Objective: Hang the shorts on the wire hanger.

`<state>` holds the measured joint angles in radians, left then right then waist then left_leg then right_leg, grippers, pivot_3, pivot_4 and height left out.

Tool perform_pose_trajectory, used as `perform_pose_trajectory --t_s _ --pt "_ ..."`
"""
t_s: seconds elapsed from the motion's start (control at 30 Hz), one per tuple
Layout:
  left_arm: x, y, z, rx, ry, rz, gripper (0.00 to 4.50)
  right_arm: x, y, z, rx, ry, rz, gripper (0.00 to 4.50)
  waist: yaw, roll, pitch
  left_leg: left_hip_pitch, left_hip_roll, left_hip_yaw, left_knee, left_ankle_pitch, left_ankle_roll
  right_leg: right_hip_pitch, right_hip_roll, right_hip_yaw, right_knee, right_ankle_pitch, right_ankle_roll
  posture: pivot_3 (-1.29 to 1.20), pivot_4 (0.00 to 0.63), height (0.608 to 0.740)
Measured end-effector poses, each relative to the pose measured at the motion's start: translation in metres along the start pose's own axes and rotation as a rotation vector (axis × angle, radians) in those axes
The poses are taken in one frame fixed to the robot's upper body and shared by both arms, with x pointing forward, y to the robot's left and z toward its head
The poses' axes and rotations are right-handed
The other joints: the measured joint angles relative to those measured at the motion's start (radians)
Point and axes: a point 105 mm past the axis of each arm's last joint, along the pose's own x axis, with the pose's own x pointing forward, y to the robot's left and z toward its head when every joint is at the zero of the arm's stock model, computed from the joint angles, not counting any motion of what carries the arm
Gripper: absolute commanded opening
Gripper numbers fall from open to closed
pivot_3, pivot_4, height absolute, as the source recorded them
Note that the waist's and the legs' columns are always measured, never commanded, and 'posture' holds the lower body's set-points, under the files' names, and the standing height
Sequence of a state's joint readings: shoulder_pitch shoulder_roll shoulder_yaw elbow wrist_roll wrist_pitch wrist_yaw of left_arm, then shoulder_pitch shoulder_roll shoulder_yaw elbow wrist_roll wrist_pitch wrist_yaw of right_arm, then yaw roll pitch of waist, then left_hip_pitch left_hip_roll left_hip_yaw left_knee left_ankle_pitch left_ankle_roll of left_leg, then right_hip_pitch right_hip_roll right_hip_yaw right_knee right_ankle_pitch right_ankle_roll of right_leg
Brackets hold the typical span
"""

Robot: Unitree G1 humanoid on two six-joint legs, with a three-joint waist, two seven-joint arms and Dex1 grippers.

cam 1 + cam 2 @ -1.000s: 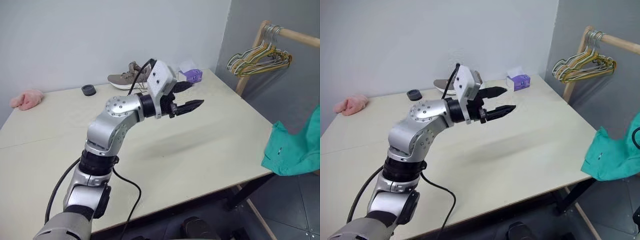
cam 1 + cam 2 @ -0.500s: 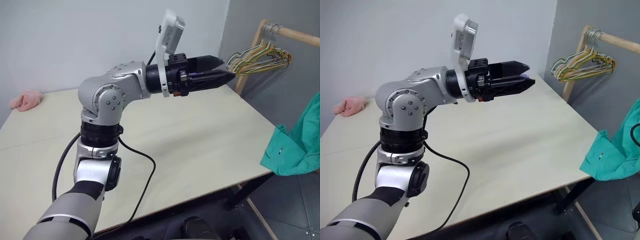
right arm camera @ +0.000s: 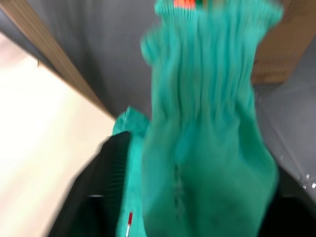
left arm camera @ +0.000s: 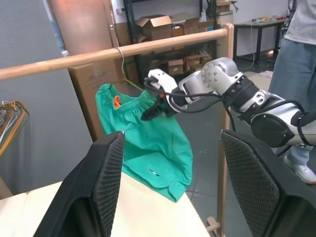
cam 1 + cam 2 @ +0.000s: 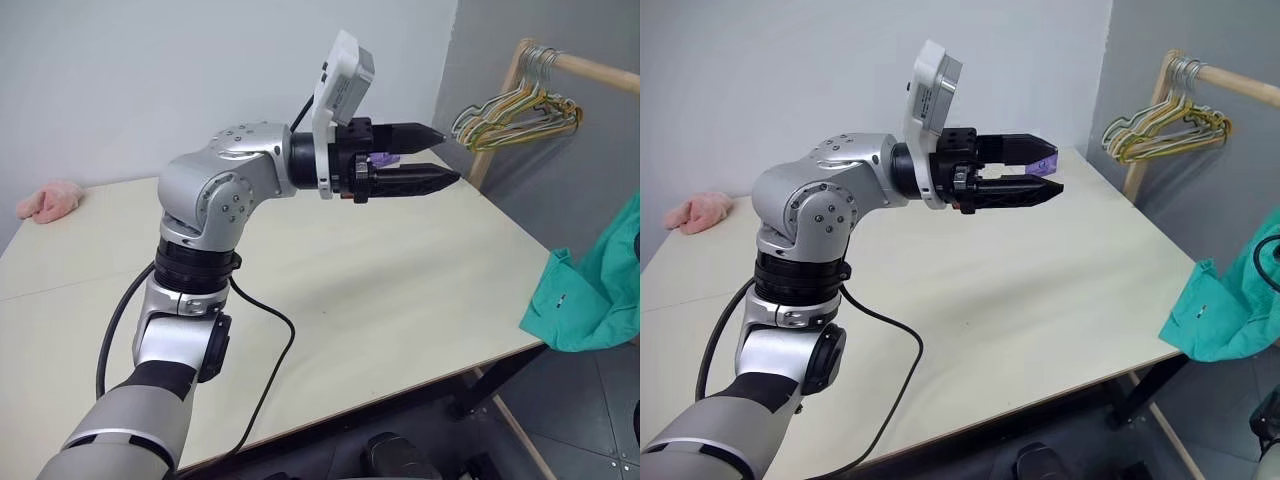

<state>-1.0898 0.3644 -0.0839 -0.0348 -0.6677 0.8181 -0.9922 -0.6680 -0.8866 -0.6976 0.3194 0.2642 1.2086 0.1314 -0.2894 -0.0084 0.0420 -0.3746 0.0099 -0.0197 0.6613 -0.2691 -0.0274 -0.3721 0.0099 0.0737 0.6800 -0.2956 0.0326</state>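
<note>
A: Where were the shorts point(image 4: 148, 143) seen?

B: They were seen hanging from the wire hanger point(image 4: 122, 66), whose hook was caught over the wooden rail point(image 4: 113, 52) past the far right edge of the bench point(image 5: 420, 290). The gathered waistband was at the top with the orange tag showing, and the lower hem was draped near the bench corner.

A: How was the right gripper point(image 4: 150, 112) held?

B: It was seen from the left wrist, just in front of the waistband. Whether its fingers were parted or closed could not be told, and no clear grasp on the fabric was shown.

A: And the left gripper point(image 5: 425, 158)?

B: It was raised above the bench and pointed level toward the rack, with its two black fingers held apart and nothing between them.

A: What else was noted?

B: A bunch of coloured hangers point(image 5: 515, 112) was seen on the rack, a pink cloth point(image 5: 45, 200) at the far left of the bench, and a person's legs point(image 4: 296, 94) behind the rail.
</note>
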Motion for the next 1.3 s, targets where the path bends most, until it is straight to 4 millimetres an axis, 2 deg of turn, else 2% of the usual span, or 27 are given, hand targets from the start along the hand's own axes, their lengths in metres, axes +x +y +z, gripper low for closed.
perform_pose_trajectory --t_s 0.03,0.2,0.4,0.63,0.77,0.83,0.93,1.0,1.03,1.1,1.17,1.23,1.3 --pt "0.0 0.001 -0.001 -0.001 0.003 0.007 3.26 -0.003 -0.001 0.008 -0.021 -0.051 -0.017 4.47 0.002 0.0 0.0 0.0 0.0 0.0 0.0 0.0 0.0 0.0 0.0 0.0 0.0 0.0 0.0 -0.29 0.0 0.74" --pt "-0.002 0.003 -0.001 0.003 0.011 0.016 3.26 -0.016 -0.008 0.04 -0.105 -0.279 -0.122 4.47 0.005 0.0 0.0 0.0 0.0 0.001 0.0 0.0 0.0 0.0 0.0 0.001 0.0 0.0 0.0 -0.27 0.0 0.74" --pt "-0.006 0.004 -0.005 0.005 0.024 0.033 3.26 -0.029 0.008 0.067 -0.145 -0.483 -0.154 4.47 0.011 0.001 0.001 0.0 0.001 0.001 0.0 0.0 0.0 0.0 0.0 0.002 0.0 0.0 0.0 -0.25 0.0 0.74" --pt "-0.012 0.007 -0.012 -0.002 0.042 0.076 3.26 -0.067 0.053 0.11 -0.397 -0.889 -0.155 4.47 0.024 0.001 0.001 0.0 0.001 0.0 0.0 0.0 0.0 0.0 0.0 0.001 0.0 0.0 0.0 -0.23 0.0 0.74" --pt "-0.018 0.011 -0.021 -0.005 0.067 0.127 3.26 -0.09 0.08 0.12 -0.477 -1.105 -0.1 4.47 0.03 0.001 0.002 0.001 0.001 0.0 0.0 0.0 0.0 0.0 0.0 0.002 0.001 0.0 0.0 -0.22 0.0 0.74" --pt "-0.022 0.016 -0.025 0.004 0.078 0.176 3.26 -0.102 0.101 0.119 -0.534 -1.209 -0.03 4.47 0.032 0.001 0.002 0.001 0.001 0.0 0.0 0.0 0.0 0.0 0.0 0.002 0.001 0.0 0.0 -0.21 0.0 0.74" --pt "-0.028 0.03 -0.029 0.042 0.091 0.299 3.26 -0.118 0.148 0.104 -0.634 -1.309 0.18 4.47 0.036 0.0 0.002 0.002 0.001 0.0 0.0 0.0 0.0 0.0 0.0 0.002 0.001 0.0 0.001 -0.21 0.0 0.74" --pt "-0.036 0.045 -0.032 0.086 0.102 0.42 3.26 -0.122 0.183 0.08 -0.688 -1.292 0.394 4.47 0.04 0.0 0.002 0.002 0.001 0.0 0.0 0.0 0.0 0.001 0.0 0.002 0.001 0.0 0.001 -0.2 0.0 0.74" --pt "-0.045 0.054 -0.035 0.125 0.107 0.509 3.26 -0.124 0.201 0.06 -0.712 -1.252 0.532 4.47 0.041 0.0 0.002 0.004 0.001 -0.001 0.0 0.0 0.0 0.003 0.0 0.002 0.0 0.001 0.001 -0.2 0.0 0.74" --pt "-0.07 0.071 -0.05 0.158 0.138 0.707 3.26 -0.126 0.233 0.015 -0.739 -1.128 0.791 4.47 0.043 -0.001 0.002 0.006 0.002 -0.001 0.0 0.0 0.0 0.004 0.0 0.002 0.001 0.001 0.001 -0.19 0.0 0.74" --pt "-0.104 0.083 -0.071 0.149 0.173 0.926 3.26 -0.123 0.252 -0.029 -0.728 -0.955 0.978 4.47 0.05 -0.001 0.002 0.006 0.002 -0.002 0.0 0.0 0.0 0.004 0.0 0.001 0.001 0.001 0.001 -0.16 0.0 0.74" --pt "-0.143 0.083 -0.093 0.156 0.224 1.121 3.26 -0.118 0.262 -0.059 -0.692 -0.807 1.07 4.47 0.065 -0.002 0.002 0.005 0.002 -0.002 0.0 0.0 0.0 0.003 -0.001 0.001 0.001 0.001 0.001 -0.14 0.0 0.74" --pt "-0.183 0.074 -0.119 0.149 0.291 1.305 3.26 -0.116 0.27 -0.085 -0.644 -0.699 1.128 4.47 0.078 -0.003 0.002 0.005 0.003 -0.002 0.0 0.0 0.0 0.002 -0.003 0.001 0.001 0.001 0.0 -0.11 0.0 0.74"
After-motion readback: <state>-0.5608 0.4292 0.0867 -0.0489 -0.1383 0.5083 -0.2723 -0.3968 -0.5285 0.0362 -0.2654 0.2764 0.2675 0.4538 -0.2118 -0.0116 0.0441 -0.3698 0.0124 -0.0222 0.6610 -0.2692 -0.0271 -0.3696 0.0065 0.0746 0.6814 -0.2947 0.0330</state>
